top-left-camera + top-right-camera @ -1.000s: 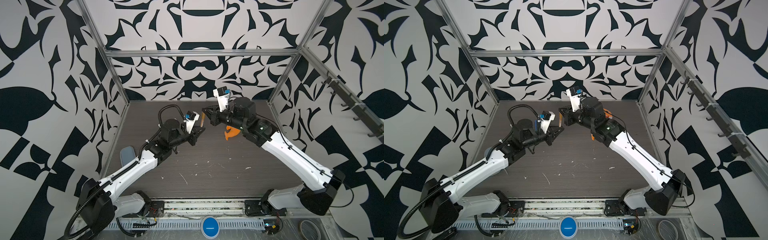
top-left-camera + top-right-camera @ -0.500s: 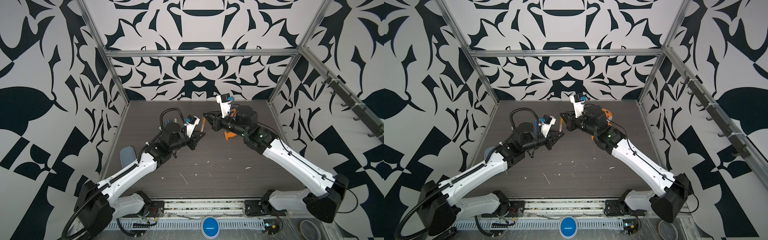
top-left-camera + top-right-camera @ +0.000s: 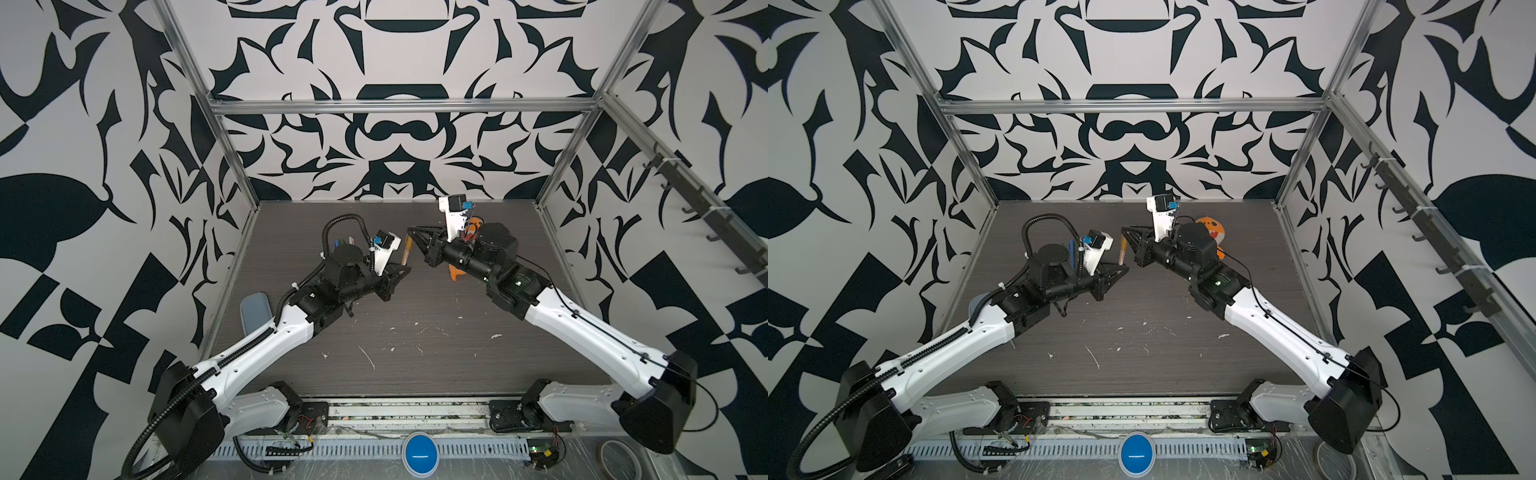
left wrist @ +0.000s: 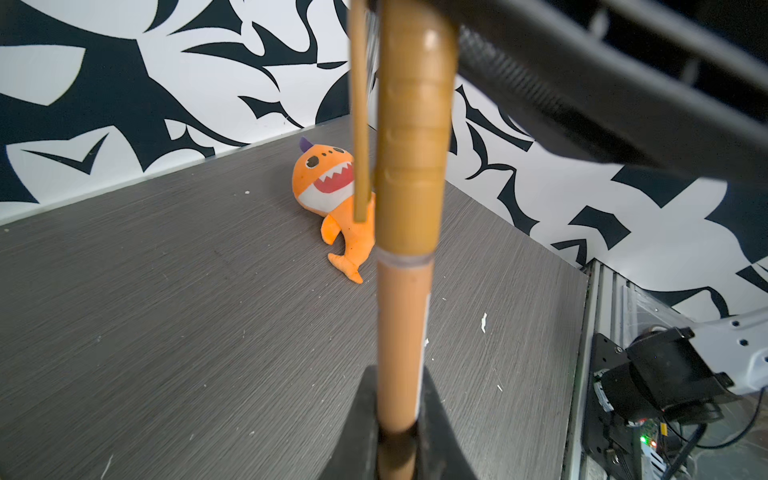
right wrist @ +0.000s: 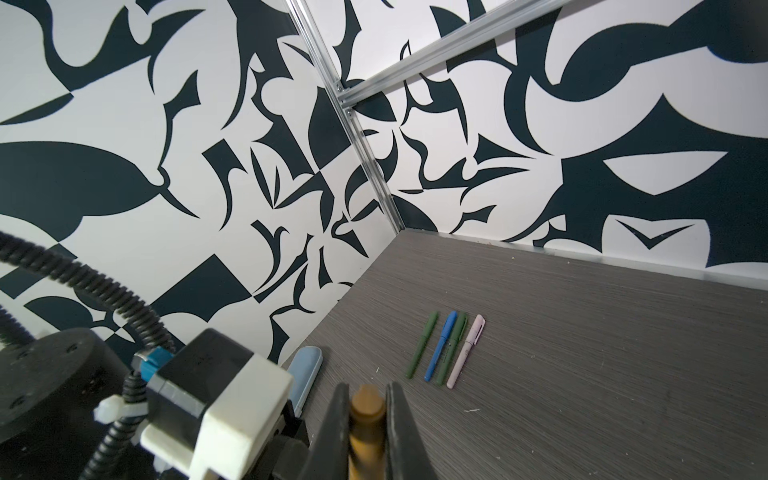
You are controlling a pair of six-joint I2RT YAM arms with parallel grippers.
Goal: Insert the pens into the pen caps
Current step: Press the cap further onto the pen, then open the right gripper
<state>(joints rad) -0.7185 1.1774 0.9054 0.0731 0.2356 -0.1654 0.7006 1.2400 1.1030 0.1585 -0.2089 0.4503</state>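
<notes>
Mustard-orange cap is clamped in the right gripper. The left gripper is clamped on the matching pen, above the table at twelve o'clock. Seam looks nearly shut. Press straight along the axis, no bending. Four capped pens lie at ten o'clock.

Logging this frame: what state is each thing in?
Left tool: shut on orange pen.
Right tool: shut on mustard cap.
Orange pen: in the air, between both tools.
Mustard cap: on the pen's end.
Four other pens: capped, lying side by side.
Blue case: closed, lying flat.
Toy shark: lying on the table.
</notes>
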